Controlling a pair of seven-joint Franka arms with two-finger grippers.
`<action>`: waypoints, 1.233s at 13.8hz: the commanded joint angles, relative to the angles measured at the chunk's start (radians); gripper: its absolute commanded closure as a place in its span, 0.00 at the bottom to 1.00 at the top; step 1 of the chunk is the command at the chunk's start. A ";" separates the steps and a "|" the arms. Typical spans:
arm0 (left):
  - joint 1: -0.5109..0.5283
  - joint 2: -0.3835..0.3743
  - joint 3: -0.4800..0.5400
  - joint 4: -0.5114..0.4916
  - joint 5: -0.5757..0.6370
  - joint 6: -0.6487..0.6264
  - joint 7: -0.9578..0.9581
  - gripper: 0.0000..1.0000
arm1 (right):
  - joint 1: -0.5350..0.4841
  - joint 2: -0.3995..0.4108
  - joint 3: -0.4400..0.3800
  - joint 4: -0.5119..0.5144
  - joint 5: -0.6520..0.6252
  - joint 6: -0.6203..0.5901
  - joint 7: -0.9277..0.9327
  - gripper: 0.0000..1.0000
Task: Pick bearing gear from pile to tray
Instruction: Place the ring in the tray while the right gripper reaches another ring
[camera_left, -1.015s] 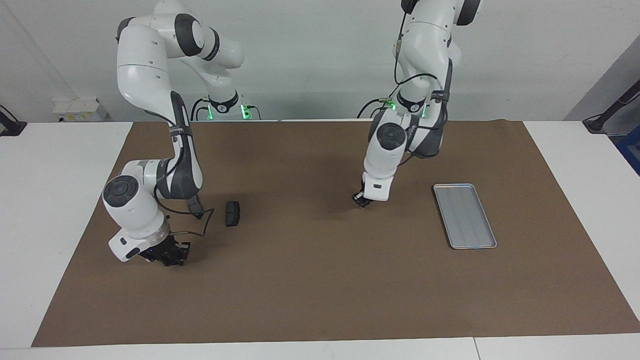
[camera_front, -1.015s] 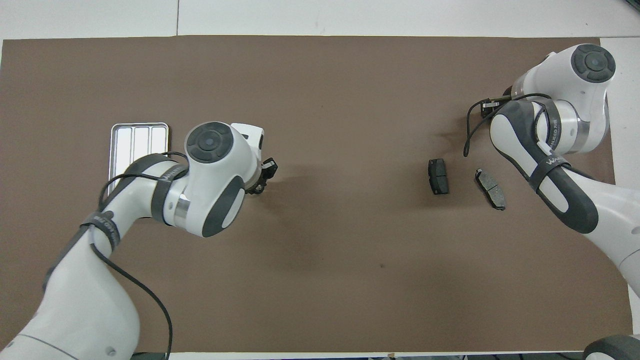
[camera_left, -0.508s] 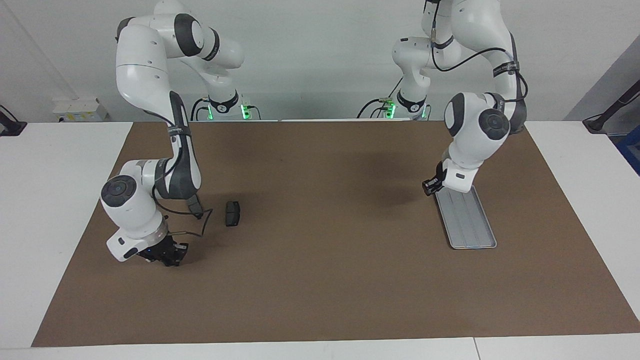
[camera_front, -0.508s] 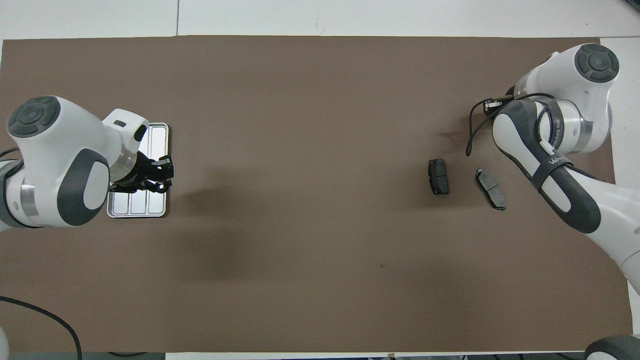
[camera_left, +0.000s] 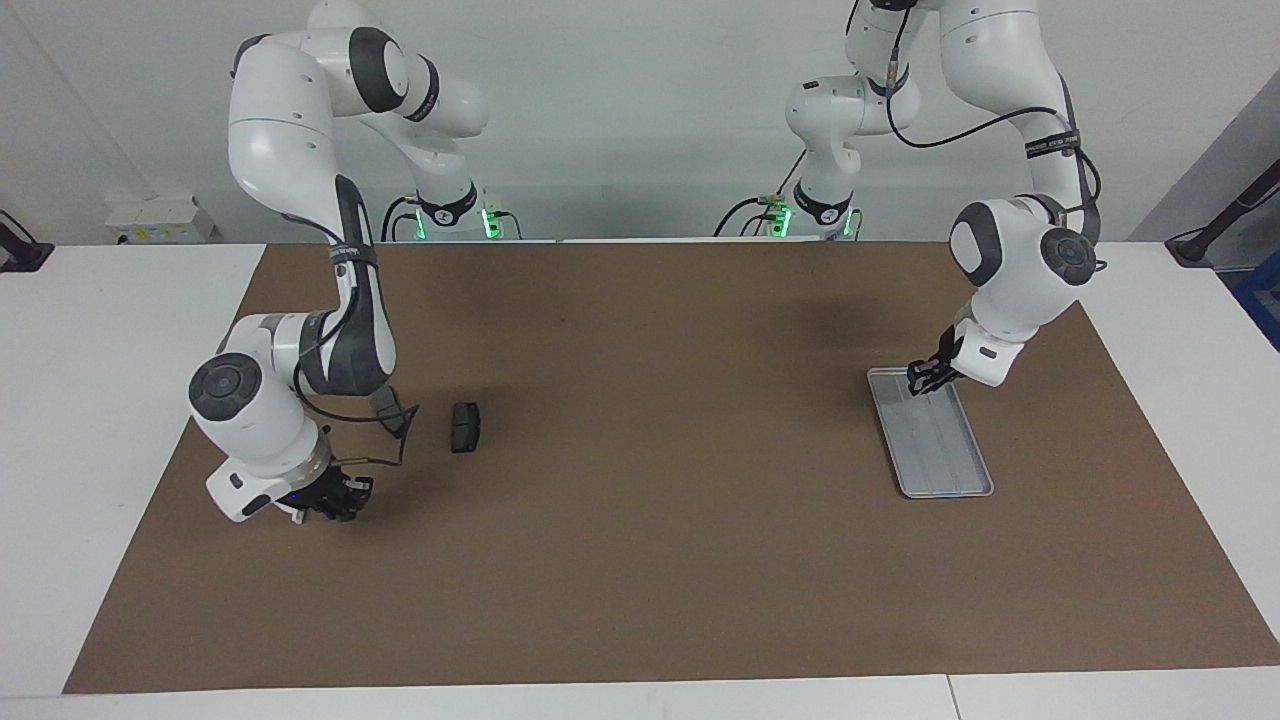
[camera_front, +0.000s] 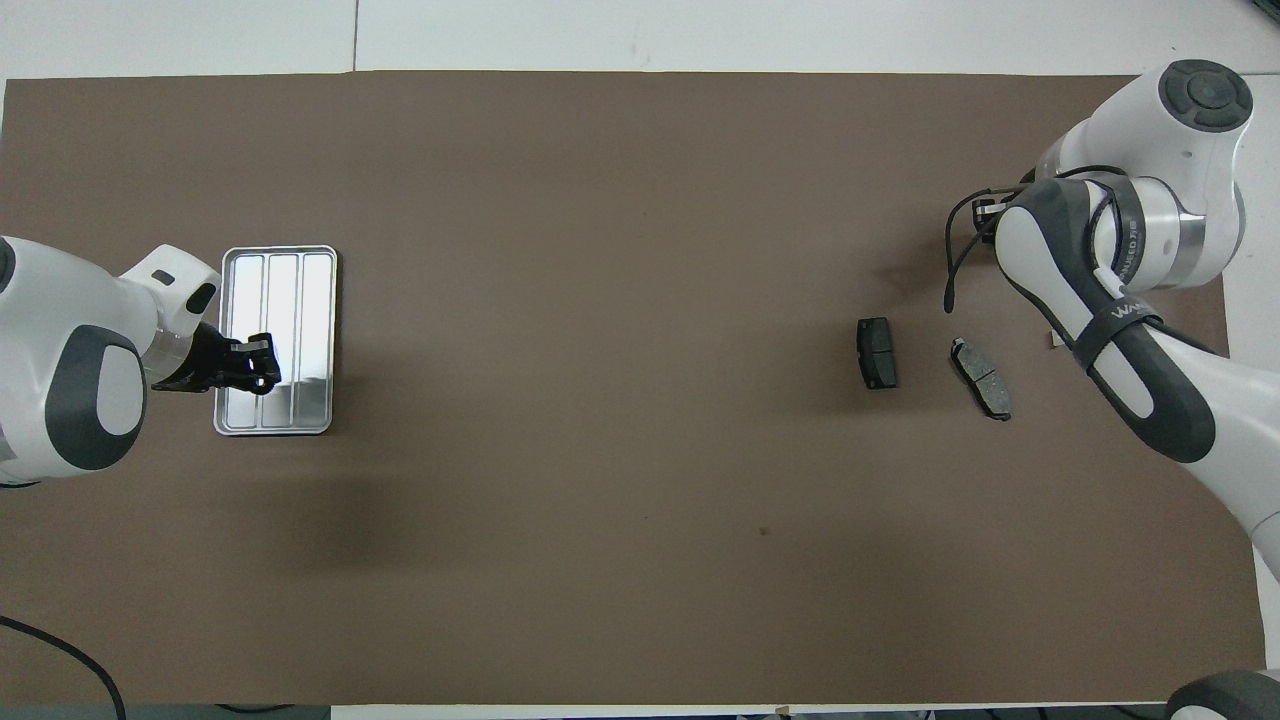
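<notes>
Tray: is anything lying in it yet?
Looks empty: the tray shows bare ribbed floor wherever visible, though the left gripper hangs over one end.

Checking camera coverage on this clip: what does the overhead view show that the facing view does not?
Only overhead: a full view of a second brake pad, which the right arm partly hides in the facing view. Only facing: a clear view of the right end effector, low over the mat at the right arm's end of the table. Both: the tray, the left end effector over it, and the first brake pad.

Brown mat covers white table; grey wall at back.
</notes>
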 joint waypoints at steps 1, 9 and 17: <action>0.014 -0.032 -0.012 -0.069 -0.001 0.058 0.024 1.00 | 0.021 -0.041 0.014 0.033 -0.022 -0.088 0.089 1.00; 0.007 -0.002 -0.012 -0.106 -0.001 0.153 0.014 1.00 | 0.243 -0.198 0.038 0.033 0.110 -0.296 0.529 1.00; 0.004 -0.008 -0.012 -0.097 -0.001 0.139 0.014 0.00 | 0.536 -0.212 0.039 0.113 0.136 -0.360 0.989 1.00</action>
